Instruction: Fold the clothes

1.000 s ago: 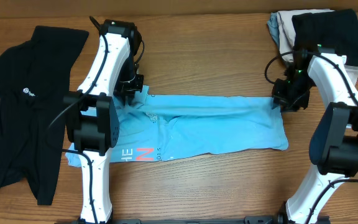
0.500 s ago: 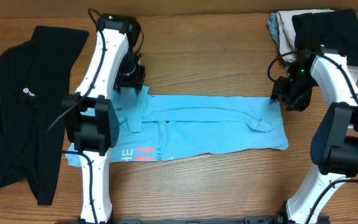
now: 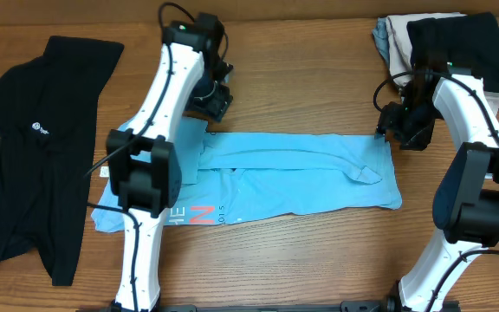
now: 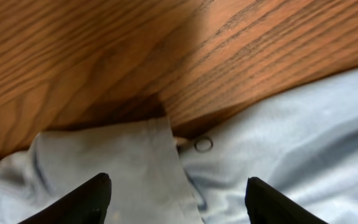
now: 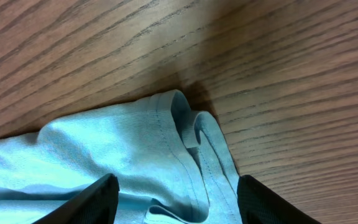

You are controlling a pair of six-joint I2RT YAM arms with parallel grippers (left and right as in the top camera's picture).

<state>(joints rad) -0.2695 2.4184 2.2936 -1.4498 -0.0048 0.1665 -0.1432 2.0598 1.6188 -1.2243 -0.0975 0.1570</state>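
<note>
Left claw (image 3: 218,101) now off T-shirt (image 3: 301,178)

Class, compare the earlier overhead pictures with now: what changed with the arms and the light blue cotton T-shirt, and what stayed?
The left gripper left the far left corner of the light blue cotton T-shirt, swinging farther away and rightward; it is open and empty. The shirt's top layer slumped, leaving a small flap near its right end. The right gripper, open, barely moved; the black garment and clothes pile stayed.
</note>
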